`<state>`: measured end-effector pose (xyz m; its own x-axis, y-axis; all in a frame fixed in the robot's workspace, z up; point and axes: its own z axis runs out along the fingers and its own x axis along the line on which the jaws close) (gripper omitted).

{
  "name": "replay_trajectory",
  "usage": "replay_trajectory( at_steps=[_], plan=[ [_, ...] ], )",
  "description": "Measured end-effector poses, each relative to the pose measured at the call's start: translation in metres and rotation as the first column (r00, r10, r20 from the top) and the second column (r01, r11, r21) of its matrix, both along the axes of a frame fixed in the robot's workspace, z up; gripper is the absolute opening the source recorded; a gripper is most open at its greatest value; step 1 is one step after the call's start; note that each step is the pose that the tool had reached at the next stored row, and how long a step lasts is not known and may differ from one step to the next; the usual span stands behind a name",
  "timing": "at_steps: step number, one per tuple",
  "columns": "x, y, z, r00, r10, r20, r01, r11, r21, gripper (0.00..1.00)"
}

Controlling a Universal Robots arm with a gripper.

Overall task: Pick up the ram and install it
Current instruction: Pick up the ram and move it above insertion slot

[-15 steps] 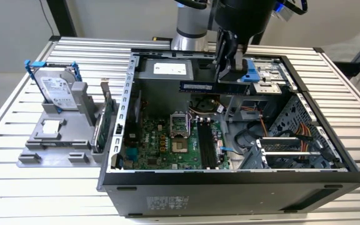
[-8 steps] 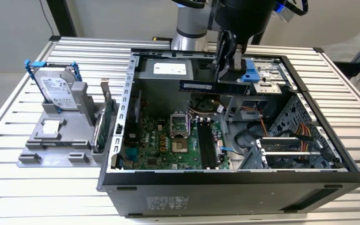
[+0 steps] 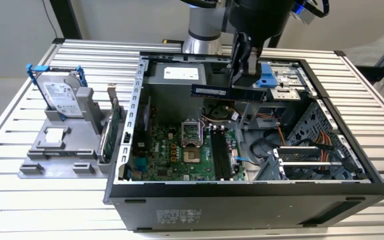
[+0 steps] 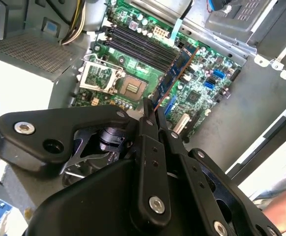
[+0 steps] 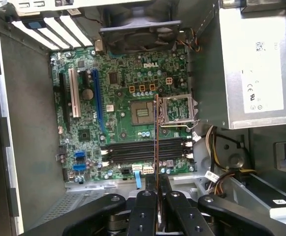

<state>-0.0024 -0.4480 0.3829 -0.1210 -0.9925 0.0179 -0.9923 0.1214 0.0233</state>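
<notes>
My gripper [image 3: 245,82] hangs over the open computer case [image 3: 245,192], shut on the ram [image 3: 229,92], a long dark stick held level above the motherboard [image 3: 178,155]. In both wrist views the ram [image 4: 171,78] [image 5: 156,142] sticks out from between the fingertips of the gripper [image 4: 150,115] [image 5: 157,189]. Well below it lie the black memory slots [image 3: 220,152] [image 4: 140,46] [image 5: 145,150], apart from the stick. In the first wrist view the ram crosses the slots at a right angle.
A hard drive in a blue frame [image 3: 62,97] stands on a grey fixture [image 3: 58,150] at the exterior view's left, beside a green expansion card [image 3: 112,132]. Inside the case are the power supply [image 5: 258,64], a fan [image 5: 140,34], the CPU socket [image 5: 143,112] and cables [image 3: 312,140].
</notes>
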Motion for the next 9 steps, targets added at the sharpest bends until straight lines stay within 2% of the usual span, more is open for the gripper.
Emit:
replay_trajectory(
  at_steps=[9],
  plan=[
    [0.0000,0.0000,0.0000,0.9993,-0.038,0.0000,0.038,0.9993,0.0000,0.00]
  ],
)
